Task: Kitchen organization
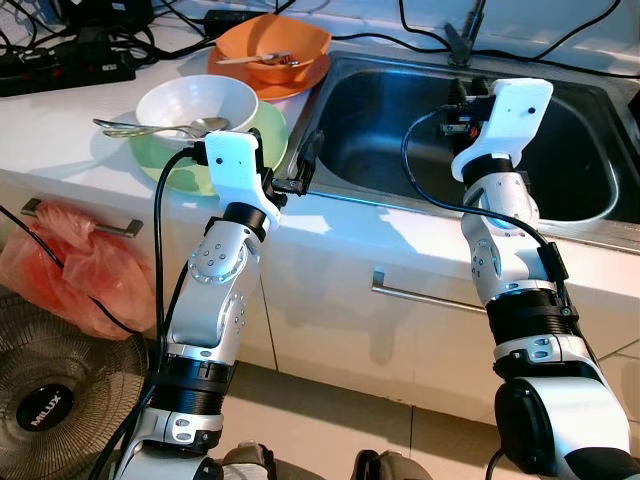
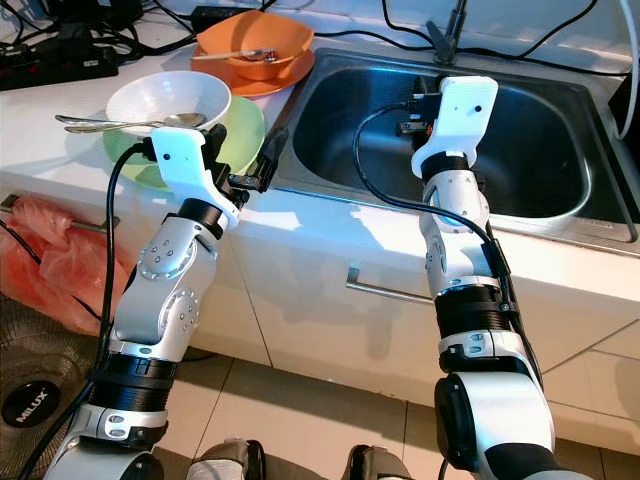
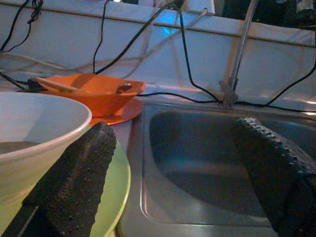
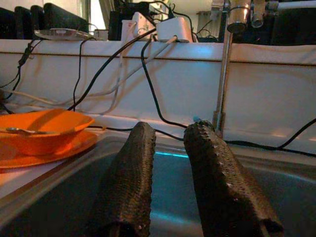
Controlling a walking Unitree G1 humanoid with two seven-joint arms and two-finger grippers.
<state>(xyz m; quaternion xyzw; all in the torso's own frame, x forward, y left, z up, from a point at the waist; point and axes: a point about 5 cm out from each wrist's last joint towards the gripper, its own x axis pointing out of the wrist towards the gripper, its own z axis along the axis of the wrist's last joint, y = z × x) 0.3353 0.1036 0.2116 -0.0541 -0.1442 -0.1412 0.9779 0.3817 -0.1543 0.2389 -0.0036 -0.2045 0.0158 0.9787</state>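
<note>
Dishes sit on the worktop (image 1: 60, 150) left of the sink (image 1: 585, 215): a white bowl (image 1: 197, 102) with a spoon (image 1: 150, 127) across its rim rests on a green plate (image 1: 262, 130), and behind it an orange bowl (image 1: 272, 45) holding a utensil stands on an orange plate (image 1: 300, 82). The basin looks bare, so the tidying seems barely begun — nothing is gripped or moved yet, and both stacks remain to be dealt with. The left gripper (image 1: 305, 165) hovers at the worktop's front edge, just beside the green plate and the sink's left rim, fingers (image 3: 74, 182) spread wide and holding nothing. The right gripper (image 1: 462, 108) hangs over the basin with its fingers (image 4: 129, 182) close together, a narrow gap between them, empty too. Cables and a power strip (image 1: 60, 70) lie along the back. A fan (image 1: 45, 400) on the floor reads "MILUX"; a red bag (image 1: 70, 265) hangs from a drawer handle.
</note>
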